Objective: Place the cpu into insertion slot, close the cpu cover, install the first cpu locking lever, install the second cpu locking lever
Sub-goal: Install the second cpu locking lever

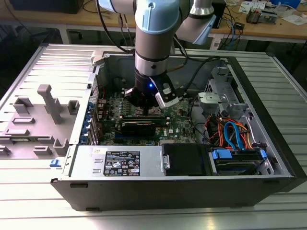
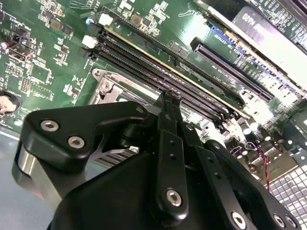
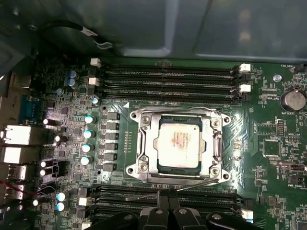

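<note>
I operate one arm working inside an open computer case that lies on its side on the bench. All positions below are referenced to the insertion slot.

Task status:
- The cpu is seated in the insertion slot; its dull metal top faces up, square to the surround.
- The cpu cover lies flat over the chip, its window framing the metal top. I judge the placing and cover-closing steps complete.
- One thin lever runs at an angle just beside the slot edge nearest the gripper, crossing toward the memory slots on that side. It does not lie parallel to the frame, so I judge it not latched.
- A bar lies along the far edge of the slot. I cannot tell whether that lever is locked down.
- I therefore judge at least one lever step outstanding.

Gripper status:
- The gripper stands directly beside the insertion slot, low over the motherboard.
- In the second wrist view the fingers are drawn narrow, tips together or nearly so.
- The tips sit at the slot edge beside the angled lever. Whether they pinch it or merely press against it, I cannot tell.
- No chip or other loose part is carried.
</note>
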Motion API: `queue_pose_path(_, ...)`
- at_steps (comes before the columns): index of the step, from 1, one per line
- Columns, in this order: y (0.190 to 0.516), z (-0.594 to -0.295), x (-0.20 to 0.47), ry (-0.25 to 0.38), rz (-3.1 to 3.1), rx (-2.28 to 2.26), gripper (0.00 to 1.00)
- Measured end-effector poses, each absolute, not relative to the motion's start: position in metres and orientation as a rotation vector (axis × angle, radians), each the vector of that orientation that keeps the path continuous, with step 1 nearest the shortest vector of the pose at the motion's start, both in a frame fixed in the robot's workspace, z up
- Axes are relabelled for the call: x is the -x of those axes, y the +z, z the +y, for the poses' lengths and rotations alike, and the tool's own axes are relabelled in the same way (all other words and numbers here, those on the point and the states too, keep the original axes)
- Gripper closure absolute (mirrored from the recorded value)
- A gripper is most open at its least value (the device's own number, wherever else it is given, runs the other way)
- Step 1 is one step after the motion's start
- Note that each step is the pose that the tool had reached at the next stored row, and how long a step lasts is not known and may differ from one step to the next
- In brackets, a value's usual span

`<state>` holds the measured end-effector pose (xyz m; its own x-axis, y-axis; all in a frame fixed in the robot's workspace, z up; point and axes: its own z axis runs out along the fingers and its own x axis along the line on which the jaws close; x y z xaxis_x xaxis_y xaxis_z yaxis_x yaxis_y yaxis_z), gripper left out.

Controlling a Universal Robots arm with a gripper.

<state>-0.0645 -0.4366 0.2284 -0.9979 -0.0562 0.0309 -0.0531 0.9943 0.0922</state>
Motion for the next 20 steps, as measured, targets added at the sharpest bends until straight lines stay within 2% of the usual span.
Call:
queue_pose_path(10,0.225,-0.439,0.078,-0.181,-3.095,-0.150,0.89)
queue_pose_path(20,0.219,-0.439,0.092,-0.258,-3.087,-0.202,0.89)
